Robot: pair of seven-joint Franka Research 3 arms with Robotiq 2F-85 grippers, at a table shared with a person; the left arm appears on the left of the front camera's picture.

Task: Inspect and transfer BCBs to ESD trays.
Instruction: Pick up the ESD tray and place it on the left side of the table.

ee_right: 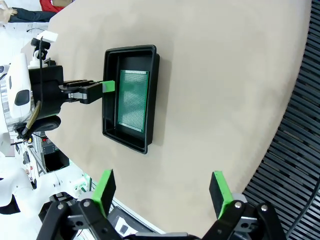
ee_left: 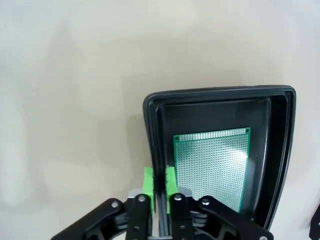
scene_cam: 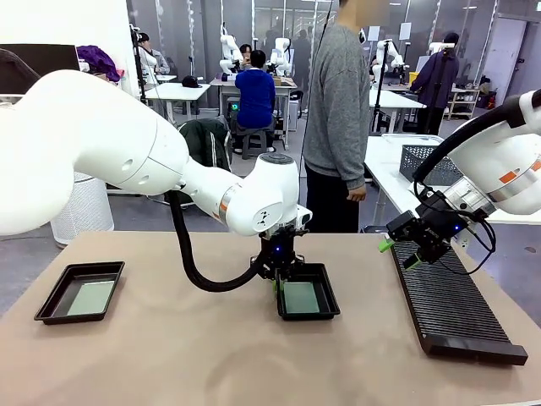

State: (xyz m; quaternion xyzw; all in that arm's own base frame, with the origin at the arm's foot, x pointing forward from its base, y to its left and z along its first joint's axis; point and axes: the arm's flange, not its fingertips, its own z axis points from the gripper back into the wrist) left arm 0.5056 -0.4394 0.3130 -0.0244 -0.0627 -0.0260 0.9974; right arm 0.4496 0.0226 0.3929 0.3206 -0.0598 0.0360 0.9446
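While the left gripper (scene_cam: 281, 275) sits at frame centre in front view, its green pads (ee_left: 149, 181) are clamped on the near-left rim of the centre ESD tray (scene_cam: 328, 302), one pad outside the wall, one inside; in the left wrist view the tray wall (ee_left: 154, 150) runs up between the pads. Inside that tray a BCB (ee_left: 212, 167) lies flat, green w/ dotted grid face, closer to the tray's left wall in left wrist view, not touching the pads as far as I can tell. Same board shows in front view (scene_cam: 300, 297) and in right wrist view (ee_right: 133, 100), where the tray (ee_right: 109, 90) is upper left and the left gripper (ee_right: 109, 86) comes in from the left edge onto its rim.

Second ESD tray (scene_cam: 52, 298) at lower left of front view, well apart from the arms, w/ another BCB (scene_cam: 90, 297) lying flat in it.

Right gripper (scene_cam: 397, 251) at right of front view, hovering over the upper end of the long black ribbed rack (scene_cam: 452, 309). Jaws spread wide, nothing between them; in the right wrist view the gripper (ee_right: 163, 187) is at bottom of frame, pads (ee_right: 105, 189) far apart, over the table edge w/ the rack (ee_right: 295, 150) at right.

Tan table (scene_cam: 169, 355). Person in grey sweater (scene_cam: 336, 101) stands at far side, upper centre, hand (scene_cam: 357, 193) hanging down. Dark mesh basket (scene_cam: 424, 161) on the white table behind, upper right.
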